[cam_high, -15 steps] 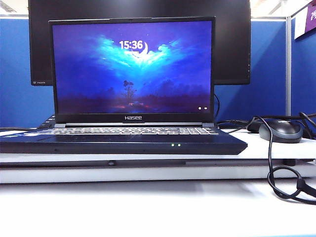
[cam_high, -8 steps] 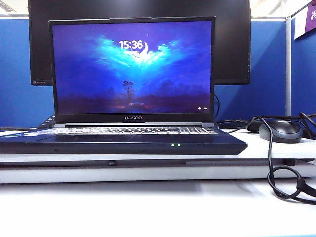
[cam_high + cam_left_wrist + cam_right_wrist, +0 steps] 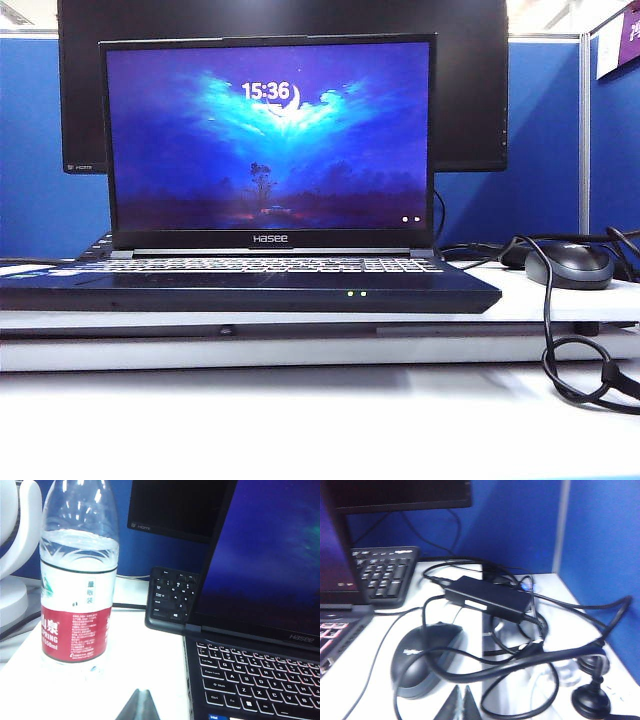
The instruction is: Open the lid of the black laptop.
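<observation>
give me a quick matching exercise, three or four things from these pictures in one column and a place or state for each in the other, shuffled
Things:
1. lid
2. mouse
3. bottle
4. monitor

Places or states:
a. behind the laptop
b. upright, screen lit
c. left of the laptop, near the left gripper
d. right of the laptop, near the right gripper

Pairs: 1-b, 2-d, 3-c, 4-a

- We see a bright, glowing screen point(image 3: 268, 135) against even room light in the exterior view.
- Our right wrist view is soft, blurring the mouse point(image 3: 422, 657).
- Glare whitens the bottle point(image 3: 77, 575).
</observation>
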`<control>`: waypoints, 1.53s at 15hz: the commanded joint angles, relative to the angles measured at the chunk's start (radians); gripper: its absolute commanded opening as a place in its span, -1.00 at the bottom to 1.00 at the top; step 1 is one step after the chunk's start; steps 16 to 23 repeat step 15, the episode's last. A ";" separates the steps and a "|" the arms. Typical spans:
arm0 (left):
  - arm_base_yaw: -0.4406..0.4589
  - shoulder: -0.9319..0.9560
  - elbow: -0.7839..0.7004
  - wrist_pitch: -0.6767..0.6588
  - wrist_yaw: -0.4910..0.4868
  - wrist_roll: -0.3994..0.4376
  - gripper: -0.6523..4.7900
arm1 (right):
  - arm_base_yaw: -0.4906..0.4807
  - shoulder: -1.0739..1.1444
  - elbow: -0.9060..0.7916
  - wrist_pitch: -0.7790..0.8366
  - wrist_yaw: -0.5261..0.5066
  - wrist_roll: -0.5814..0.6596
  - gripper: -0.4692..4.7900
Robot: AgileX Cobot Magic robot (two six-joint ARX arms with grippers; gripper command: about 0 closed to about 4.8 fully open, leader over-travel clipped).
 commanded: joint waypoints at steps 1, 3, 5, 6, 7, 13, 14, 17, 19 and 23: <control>0.000 -0.002 0.000 0.013 0.001 0.005 -0.77 | 0.003 -0.002 -0.007 0.019 0.000 0.000 -0.83; 0.000 -0.002 0.000 0.013 0.001 0.005 -0.77 | 0.002 -0.002 -0.007 0.018 0.001 -0.001 -0.83; 0.000 -0.002 0.000 0.013 0.001 0.005 -0.77 | 0.002 -0.002 -0.007 0.006 0.001 -0.001 -0.83; 0.000 -0.002 0.000 0.013 0.001 0.005 -0.77 | 0.002 -0.002 -0.007 0.006 0.001 -0.001 -0.83; 0.000 -0.002 0.000 0.013 0.001 0.005 -0.77 | 0.002 -0.002 -0.007 0.006 0.001 -0.001 -0.83; 0.000 -0.002 0.000 0.013 0.001 0.005 -0.77 | 0.002 -0.002 -0.007 0.006 0.001 -0.001 -0.83; 0.000 -0.002 0.000 0.013 0.001 0.005 -0.77 | 0.002 -0.002 -0.007 0.006 0.001 -0.001 -0.83; 0.000 -0.002 0.000 0.013 0.001 0.005 -0.77 | 0.002 -0.002 -0.007 0.006 0.001 -0.001 -0.83; 0.000 -0.002 0.000 0.013 0.001 0.005 -0.77 | 0.002 -0.002 -0.007 0.006 0.001 -0.001 -0.83; 0.000 -0.002 0.000 0.013 0.001 0.005 -0.77 | 0.002 -0.002 -0.007 0.006 0.001 -0.001 -0.83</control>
